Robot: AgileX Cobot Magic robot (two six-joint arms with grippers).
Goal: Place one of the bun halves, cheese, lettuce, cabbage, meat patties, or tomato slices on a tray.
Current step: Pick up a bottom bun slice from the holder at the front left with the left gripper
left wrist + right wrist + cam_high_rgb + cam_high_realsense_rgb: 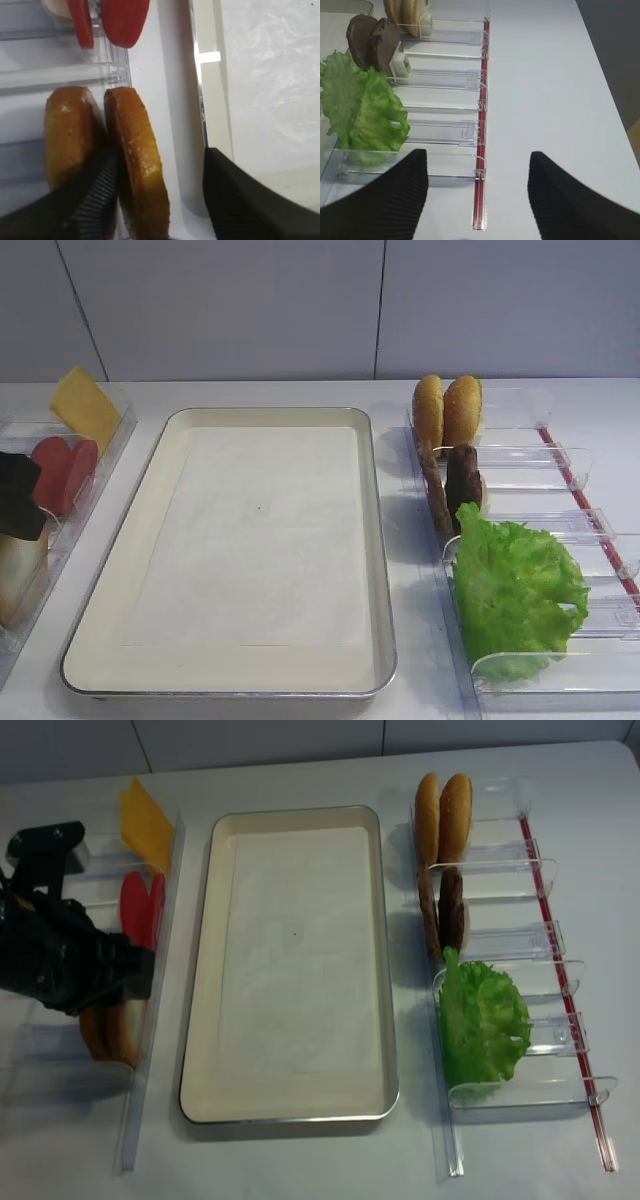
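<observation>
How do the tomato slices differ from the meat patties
The tomato slices are smooth and red, in the left bins; the meat patties are dark brown and rough, in the right bins, between buns and lettuce. The tomatoes sit beside the cheese. Both pairs are round discs standing on edge.

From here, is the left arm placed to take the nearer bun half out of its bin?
Probably yes. The left gripper straddles the bun half, one finger wedged between it and its neighbour, the other outside. Jaws not yet shut on it.

Bright even overhead light, soft shadows, glare on tray [202, 60] rim, blurry wrist close-ups
</observation>
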